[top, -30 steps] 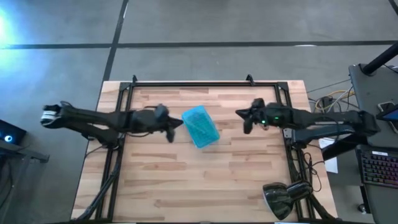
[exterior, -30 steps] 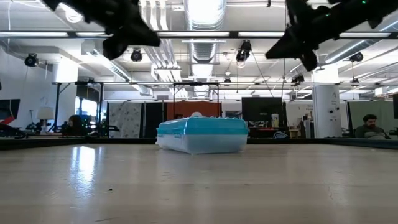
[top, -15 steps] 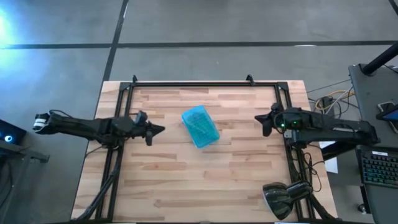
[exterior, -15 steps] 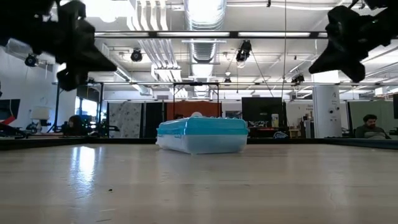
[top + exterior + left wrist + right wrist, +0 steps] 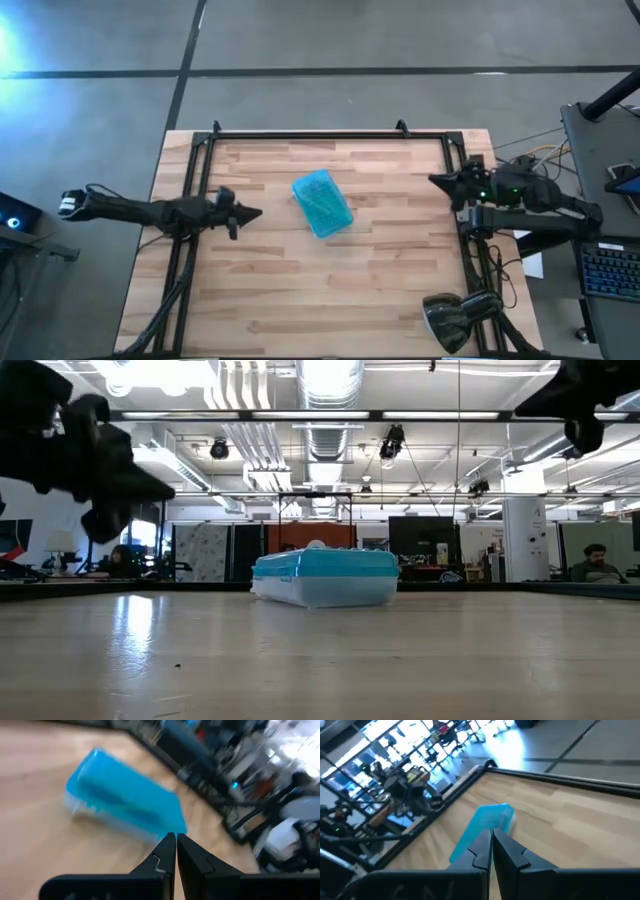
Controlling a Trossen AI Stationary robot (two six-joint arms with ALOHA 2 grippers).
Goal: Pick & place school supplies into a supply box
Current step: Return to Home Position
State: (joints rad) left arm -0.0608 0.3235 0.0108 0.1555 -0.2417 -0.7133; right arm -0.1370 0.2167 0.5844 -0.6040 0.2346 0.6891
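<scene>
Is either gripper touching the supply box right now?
No: the left gripper and right gripper both hang well apart from the supply box, one on each side.

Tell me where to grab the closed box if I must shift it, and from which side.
Probably best: grip the box across its narrow width at mid-length, straight down from above. It lies flat and closed, diagonal on the table, so turn the wrist square to its long sides. The left pincer is nearer than the right pincer; both are shut and need opening first.
</scene>
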